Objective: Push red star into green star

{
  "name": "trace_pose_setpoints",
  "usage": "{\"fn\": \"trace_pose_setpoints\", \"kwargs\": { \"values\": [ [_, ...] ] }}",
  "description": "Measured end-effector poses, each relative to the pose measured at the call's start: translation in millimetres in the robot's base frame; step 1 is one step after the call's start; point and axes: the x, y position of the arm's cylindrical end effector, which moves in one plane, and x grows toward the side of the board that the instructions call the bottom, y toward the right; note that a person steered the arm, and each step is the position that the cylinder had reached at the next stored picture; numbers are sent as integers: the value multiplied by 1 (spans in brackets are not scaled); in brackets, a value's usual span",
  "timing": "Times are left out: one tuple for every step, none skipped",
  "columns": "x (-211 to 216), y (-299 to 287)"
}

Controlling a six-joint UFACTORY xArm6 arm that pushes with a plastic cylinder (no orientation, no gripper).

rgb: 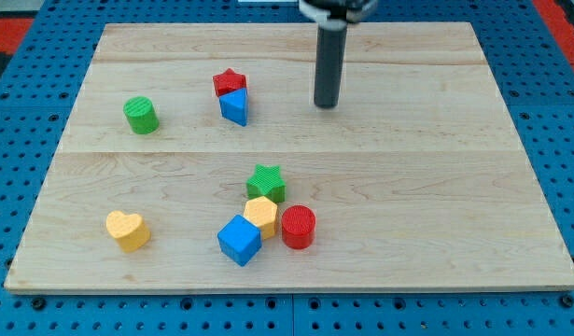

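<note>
The red star (230, 82) lies at the upper middle-left of the wooden board, touching a blue block (235, 106) just below it. The green star (266, 182) lies lower, near the board's middle, well apart from the red star. My tip (326, 105) is to the right of the red star, about a hundred pixels away, touching no block.
A yellow hexagon block (261, 216) touches the green star from below, with a blue cube (239, 240) and a red cylinder (298, 227) beside it. A green cylinder (141, 115) stands at the left. A yellow heart (127, 230) lies at the lower left.
</note>
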Motion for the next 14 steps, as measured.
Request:
{"fn": "trace_pose_setpoints", "kwargs": {
  "values": [
    [-60,-39],
    [-83,-83],
    [-67,-117],
    [-42,-150],
    [8,-151],
    [44,-149],
    [32,-149],
    [-9,-148],
    [13,-119],
    [49,-113],
    [71,-117],
    [90,-119],
    [114,-135],
    [129,-161]
  ]
}}
